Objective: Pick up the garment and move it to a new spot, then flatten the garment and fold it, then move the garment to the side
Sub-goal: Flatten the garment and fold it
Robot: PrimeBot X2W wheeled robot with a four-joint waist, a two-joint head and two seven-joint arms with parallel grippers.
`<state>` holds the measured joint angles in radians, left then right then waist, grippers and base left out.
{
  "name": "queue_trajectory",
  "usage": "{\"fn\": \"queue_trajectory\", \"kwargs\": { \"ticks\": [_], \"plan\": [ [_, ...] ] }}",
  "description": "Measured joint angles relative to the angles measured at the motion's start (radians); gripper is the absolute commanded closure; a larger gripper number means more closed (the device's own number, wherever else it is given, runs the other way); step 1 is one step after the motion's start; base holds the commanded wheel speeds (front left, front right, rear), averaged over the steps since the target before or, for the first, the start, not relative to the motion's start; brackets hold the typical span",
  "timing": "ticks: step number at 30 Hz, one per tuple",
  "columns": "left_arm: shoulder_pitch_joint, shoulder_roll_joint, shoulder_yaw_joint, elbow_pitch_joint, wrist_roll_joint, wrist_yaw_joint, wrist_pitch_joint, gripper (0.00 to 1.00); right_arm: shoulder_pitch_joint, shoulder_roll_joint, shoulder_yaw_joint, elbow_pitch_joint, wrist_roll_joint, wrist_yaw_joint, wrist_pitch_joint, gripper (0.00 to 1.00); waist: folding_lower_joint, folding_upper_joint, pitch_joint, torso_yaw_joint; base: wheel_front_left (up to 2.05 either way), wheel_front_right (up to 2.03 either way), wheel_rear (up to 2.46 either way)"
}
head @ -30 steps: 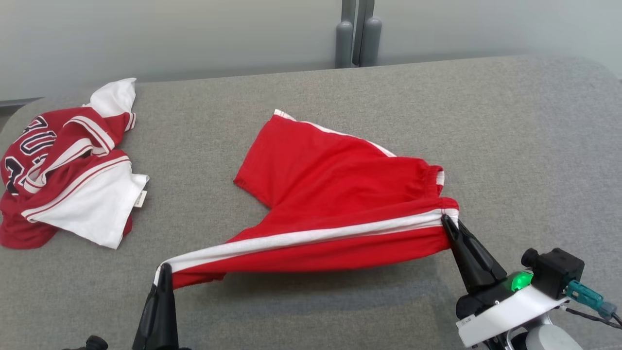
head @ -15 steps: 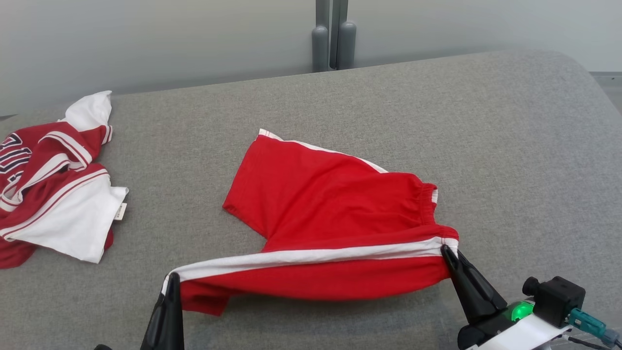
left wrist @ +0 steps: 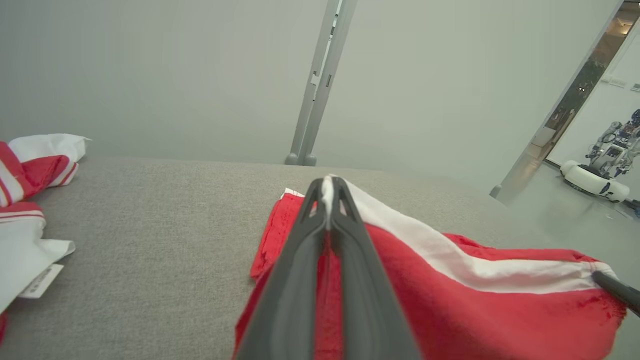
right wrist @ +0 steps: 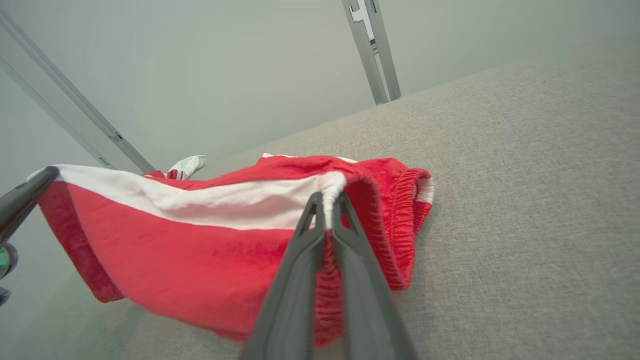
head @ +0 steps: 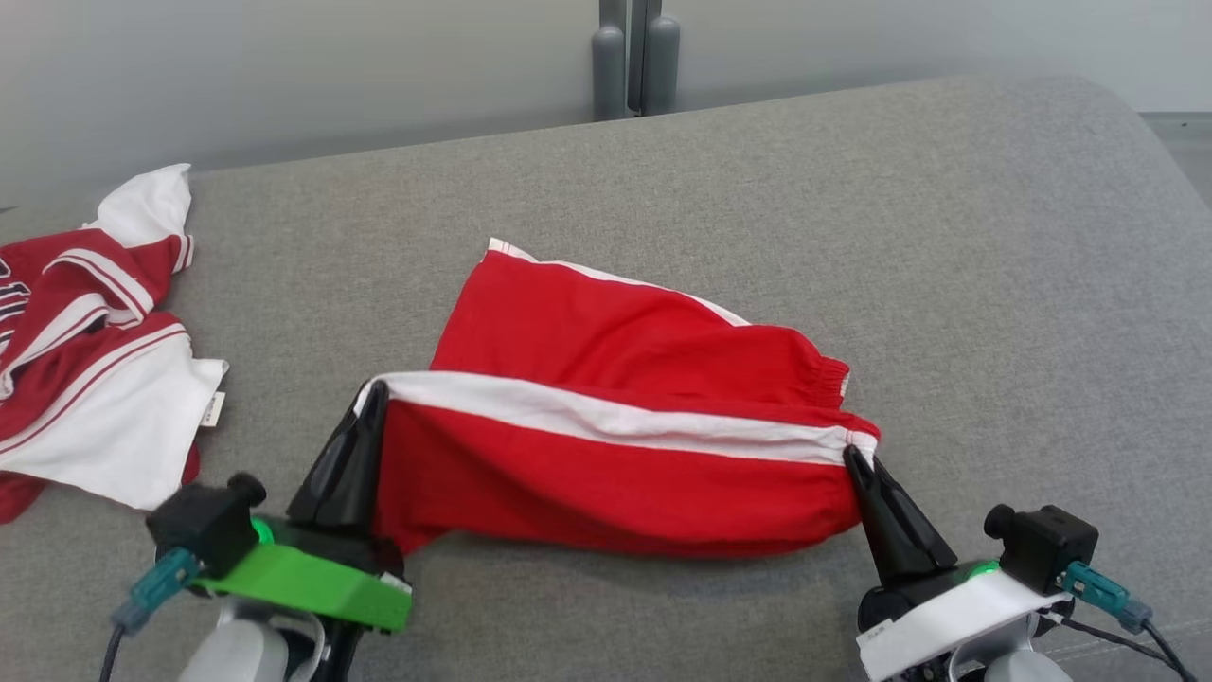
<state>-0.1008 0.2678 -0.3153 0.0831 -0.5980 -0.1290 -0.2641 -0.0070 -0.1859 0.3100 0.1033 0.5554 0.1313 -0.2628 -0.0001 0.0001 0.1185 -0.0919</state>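
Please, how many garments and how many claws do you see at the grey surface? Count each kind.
Garments: 2 (red shorts, red and white jersey)
Claws: 2 (left claw, right claw)
Total: 4

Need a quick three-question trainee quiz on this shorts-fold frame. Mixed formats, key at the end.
1. True or false: the left gripper and the right gripper are both shut on the shorts.
2. Where does the right gripper pinch the shorts? A) a leg hem B) the waistband, at the white stripe C) the crotch
3. Fill in: the jersey lies to the robot's ____ of the shorts.

Key: 1 true; 2 B; 3 left.
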Motion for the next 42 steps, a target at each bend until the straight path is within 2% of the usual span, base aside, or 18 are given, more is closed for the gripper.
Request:
{"fn": "queue_trajectory", "kwargs": {
  "ticks": [7, 14, 20, 29, 42],
  "plan": [
    [-0.252, 0.059, -0.133, 0.192, -0.042, 0.000, 0.000, 1.00, -0.079, 0.087, -0.044, 0.074, -0.049, 0.000, 0.000, 1.00, 0.0000, -0.0001, 0.060, -0.028, 0.00, 0.00, 0.00],
    [-0.449, 0.084, -0.232, 0.361, -0.078, 0.000, 0.000, 1.00, -0.165, 0.127, -0.073, 0.137, -0.064, 0.000, 0.000, 1.00, 0.0001, 0.0000, 0.138, -0.068, 0.00, 0.00, 0.00],
    [-0.566, 0.094, -0.281, 0.473, -0.087, 0.000, 0.000, 1.00, -0.238, 0.134, -0.072, 0.189, -0.047, 0.000, 0.000, 1.00, 0.0000, 0.0000, 0.204, -0.097, 0.00, 0.00, 0.00],
    [-0.694, 0.100, -0.346, 0.562, -0.091, 0.000, 0.000, 1.00, -0.319, 0.135, -0.041, 0.230, 0.007, 0.000, 0.000, 1.00, 0.0001, 0.0000, 0.278, -0.122, 0.00, 0.00, 0.00],
    [-0.819, 0.100, -0.370, 0.729, -0.114, -0.002, 0.000, 1.00, -0.387, 0.137, -0.020, 0.271, 0.039, 0.000, 0.000, 1.00, 0.0002, 0.0000, 0.333, -0.152, 0.00, 0.00, 0.00]
  ]
}}
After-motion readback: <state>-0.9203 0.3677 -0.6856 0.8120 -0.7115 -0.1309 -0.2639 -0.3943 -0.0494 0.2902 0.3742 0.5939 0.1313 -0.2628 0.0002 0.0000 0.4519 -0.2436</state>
